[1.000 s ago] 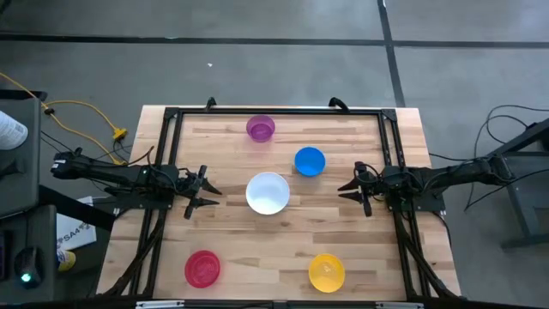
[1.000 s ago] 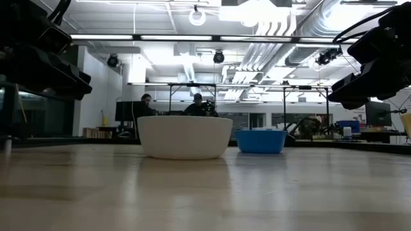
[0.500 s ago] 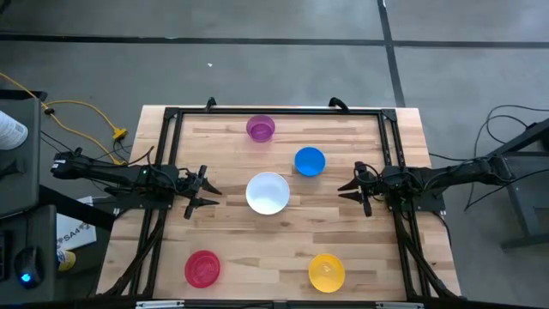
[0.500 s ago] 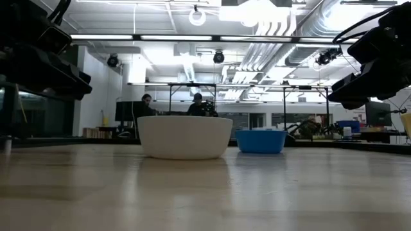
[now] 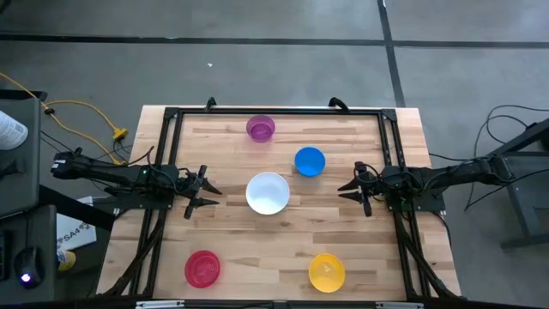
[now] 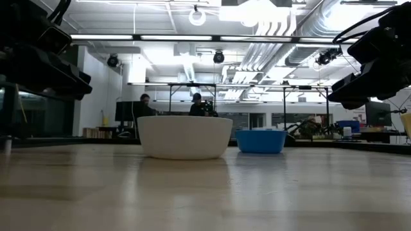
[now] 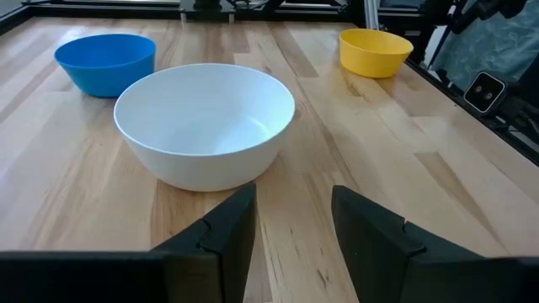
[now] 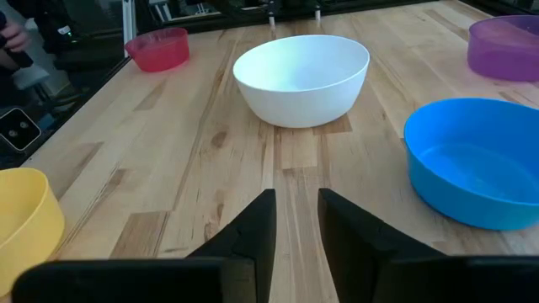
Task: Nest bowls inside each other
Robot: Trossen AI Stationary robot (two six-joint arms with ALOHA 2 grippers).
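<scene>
White bowl [image 5: 268,192] lies between both sets of fingertips, untouched | left gripper [image 5: 202,192] parted, empty | right gripper [image 5: 350,190] slightly parted, empty | step: nesting not begun | next: likely grasp blue bowl [image 5: 310,160], nearest right fingers.

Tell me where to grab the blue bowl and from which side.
Grip the blue bowl by its thin rim, one finger inside and one outside, coming from above on the side facing the right hand. It sits upright and open, apart from the white bowl.
</scene>
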